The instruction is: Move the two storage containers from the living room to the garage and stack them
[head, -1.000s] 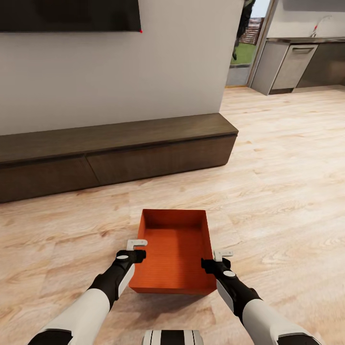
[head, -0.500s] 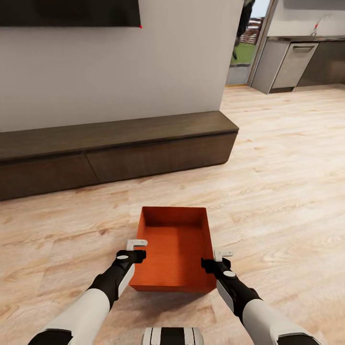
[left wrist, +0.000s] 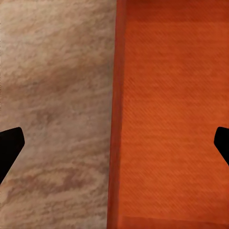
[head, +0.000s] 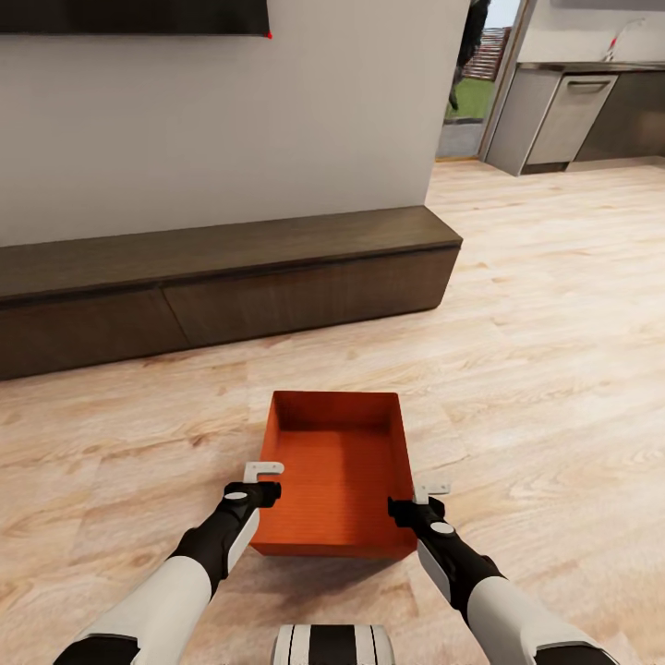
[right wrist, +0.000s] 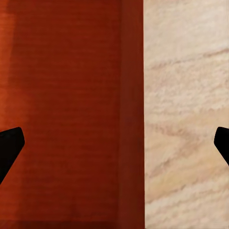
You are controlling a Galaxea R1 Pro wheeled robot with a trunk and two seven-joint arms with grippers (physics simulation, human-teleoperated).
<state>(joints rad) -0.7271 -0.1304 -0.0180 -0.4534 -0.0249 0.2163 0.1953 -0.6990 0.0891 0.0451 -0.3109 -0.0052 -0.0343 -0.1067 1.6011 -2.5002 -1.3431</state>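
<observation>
One orange-red storage container (head: 334,466) sits on the light wood plank floor (head: 545,369) of the living room, open side up and with nothing in it. My left gripper (head: 265,482) is open over its left wall near the near end, and my right gripper (head: 416,500) is open over its right wall. In the left wrist view the container's wall (left wrist: 118,114) runs between the left gripper's (left wrist: 114,143) spread dark fingertips (left wrist: 9,145). The right wrist view shows the same: the wall (right wrist: 132,114) lies between the right gripper's (right wrist: 114,143) fingertips (right wrist: 9,143), bin interior to one side and planks to the other.
A long dark low bench (head: 222,277) runs along the white wall (head: 231,120) beyond the container, under a black TV (head: 139,14). To the right, wood floor stretches toward grey kitchen cabinets (head: 563,111) and a doorway (head: 466,83).
The whole picture has slid slightly upward, so the camera moved. The arms hold their place in the picture, and the grippers now sit a little closer to the container's near end.
</observation>
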